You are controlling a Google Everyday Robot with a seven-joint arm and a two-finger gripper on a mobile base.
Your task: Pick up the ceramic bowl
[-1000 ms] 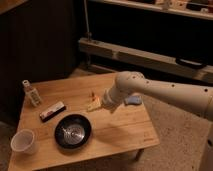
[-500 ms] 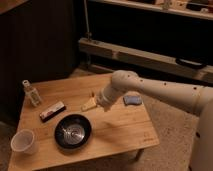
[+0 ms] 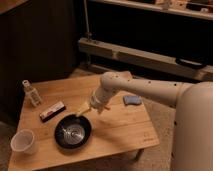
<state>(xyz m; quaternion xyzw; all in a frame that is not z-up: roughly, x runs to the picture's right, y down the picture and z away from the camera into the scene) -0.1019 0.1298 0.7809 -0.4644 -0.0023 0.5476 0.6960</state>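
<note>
The ceramic bowl [image 3: 73,132] is wide, shallow and glossy black with a shiny grey centre. It sits on the low wooden table [image 3: 120,132] near the front left. My gripper [image 3: 84,110] hangs at the end of the white arm [image 3: 145,90], which reaches in from the right. The gripper is just above the bowl's far right rim, its pale yellowish tip pointing down and left towards the bowl. The small white cup [image 3: 23,141] stands to the left of the bowl.
A small clear bottle [image 3: 31,93] stands at the table's far left. A dark snack bar [image 3: 52,111] lies behind the bowl. A blue sponge [image 3: 132,100] lies at the right, just below the arm. Dark shelving and a wall stand behind the table.
The arm has swung left and down across the table. The gripper has moved from the table's middle to just above the bowl's far right rim. The objects have not moved.
</note>
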